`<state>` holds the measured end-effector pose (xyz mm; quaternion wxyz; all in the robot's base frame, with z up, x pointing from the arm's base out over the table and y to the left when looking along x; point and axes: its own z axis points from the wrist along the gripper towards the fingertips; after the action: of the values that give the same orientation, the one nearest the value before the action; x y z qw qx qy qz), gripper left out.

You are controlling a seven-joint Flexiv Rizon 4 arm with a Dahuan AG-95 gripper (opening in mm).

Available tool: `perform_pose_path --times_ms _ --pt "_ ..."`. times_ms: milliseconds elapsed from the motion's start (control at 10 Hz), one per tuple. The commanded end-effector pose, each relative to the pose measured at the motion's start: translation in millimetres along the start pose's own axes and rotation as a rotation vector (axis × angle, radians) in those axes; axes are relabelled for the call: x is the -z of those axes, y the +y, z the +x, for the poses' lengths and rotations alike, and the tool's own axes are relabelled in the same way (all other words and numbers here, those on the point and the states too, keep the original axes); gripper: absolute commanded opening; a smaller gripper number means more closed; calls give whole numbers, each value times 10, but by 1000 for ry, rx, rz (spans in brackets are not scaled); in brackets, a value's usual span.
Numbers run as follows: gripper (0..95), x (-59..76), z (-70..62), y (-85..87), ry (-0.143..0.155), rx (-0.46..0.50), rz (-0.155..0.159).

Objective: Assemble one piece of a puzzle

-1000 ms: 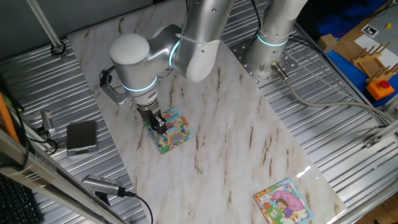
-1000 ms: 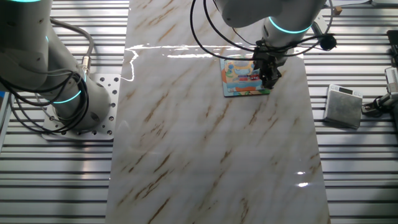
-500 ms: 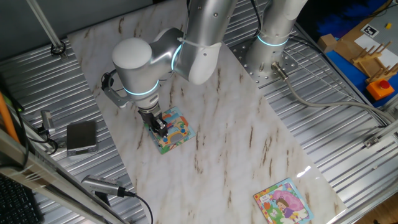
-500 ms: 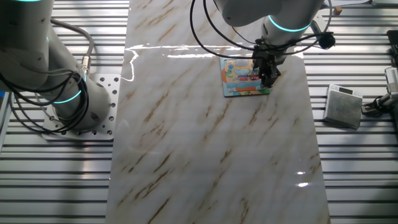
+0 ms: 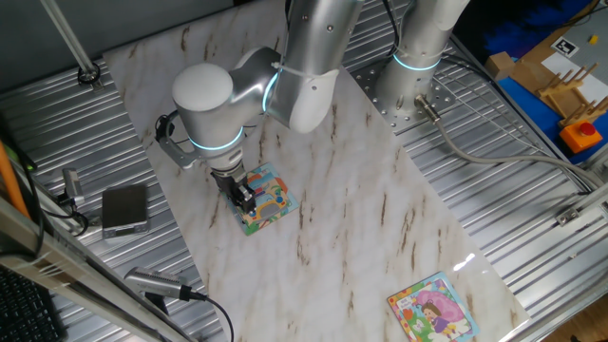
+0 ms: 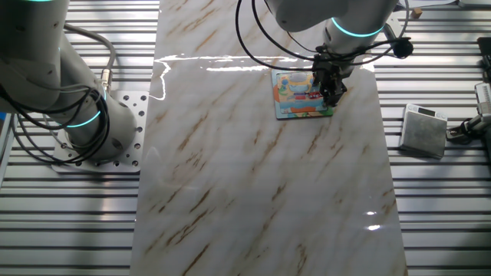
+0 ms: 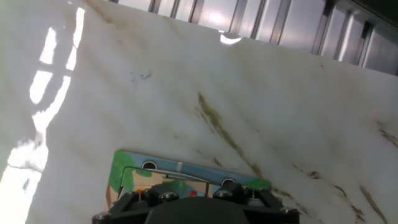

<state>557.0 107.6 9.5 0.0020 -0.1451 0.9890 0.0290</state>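
Piece: not visible in any view; if it is anywhere, it is under the fingertips, pressed at the board or pinched there, and I can't tell which.
Puzzle: lying flat on the marble table, near its edge, colourful border showing; also seen in the other fixed view and at the bottom of the hand view.
Gripper: down right over the puzzle's side nearest the metal grating, fingers pointing straight at the board; that upright stance suits pushing a small piece into its slot.
Jaws: dark in both fixed views and about half open, but whether they clamp something or are simply empty, cannot tell.
Hand view: the gripper body blocks the fingertips, so contact is hidden.
Step, as I judge it: seating the piece in the board.
Other puzzle: the pink-dressed girl one, well apart at the far corner, not involved.
Grey box: off the marble on the grating, out of the way.
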Motion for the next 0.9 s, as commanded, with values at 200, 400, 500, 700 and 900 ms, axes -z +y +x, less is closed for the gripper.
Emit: perform_pose_path --times_ms 200,400,500,700,900 --pt "570 -2 -6 -5 2 0 6" --pt "570 -12 -11 -9 0 0 6" --pt "570 -13 -13 -10 1 0 7" --pt "570 -5 -29 -16 3 -2 11" --pt "570 -13 -26 -26 4 -1 14"
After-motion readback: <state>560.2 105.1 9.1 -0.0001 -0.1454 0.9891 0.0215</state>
